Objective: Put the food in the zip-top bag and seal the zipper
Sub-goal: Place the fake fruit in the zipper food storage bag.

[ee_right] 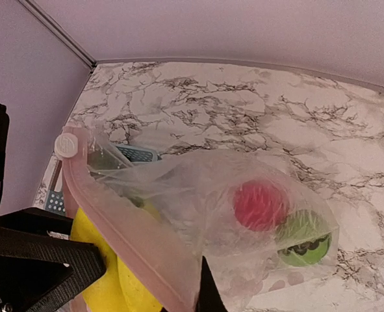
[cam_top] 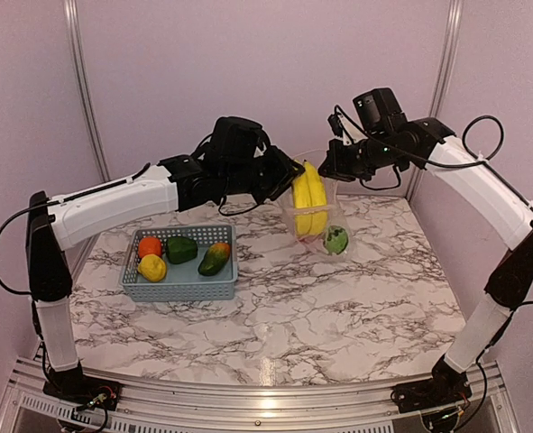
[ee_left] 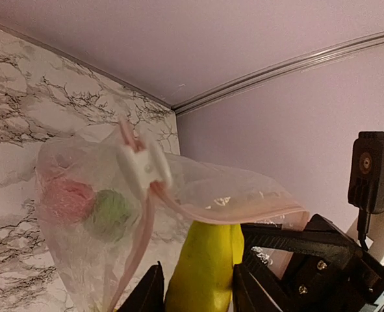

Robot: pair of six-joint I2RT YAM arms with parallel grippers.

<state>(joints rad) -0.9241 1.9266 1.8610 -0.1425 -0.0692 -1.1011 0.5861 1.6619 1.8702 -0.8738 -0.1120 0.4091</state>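
My left gripper (cam_top: 293, 180) is opening around a yellow banana (cam_top: 309, 194), held upright with its lower end in the mouth of the clear zip-top bag (cam_top: 317, 224). In the left wrist view the banana (ee_left: 204, 266) sits between both fingers (ee_left: 146, 294), just behind the pinkish zipper (ee_left: 237, 209) and its white slider (ee_left: 143, 164). My right gripper (cam_top: 331, 162) is shut on the bag's rim and holds it up. Inside the bag lie a red apple (ee_right: 260, 205) and a green melon (ee_right: 302, 239). An orange (cam_top: 149, 245), lemon (cam_top: 151, 267), green pepper (cam_top: 181, 249) and mango (cam_top: 215, 258) lie apart from the bag.
The four loose fruits lie in a grey-blue perforated basket (cam_top: 185, 289) on the left of the marble table. Purple walls with metal posts close in the back and sides. Both arms meet above the back middle of the table.
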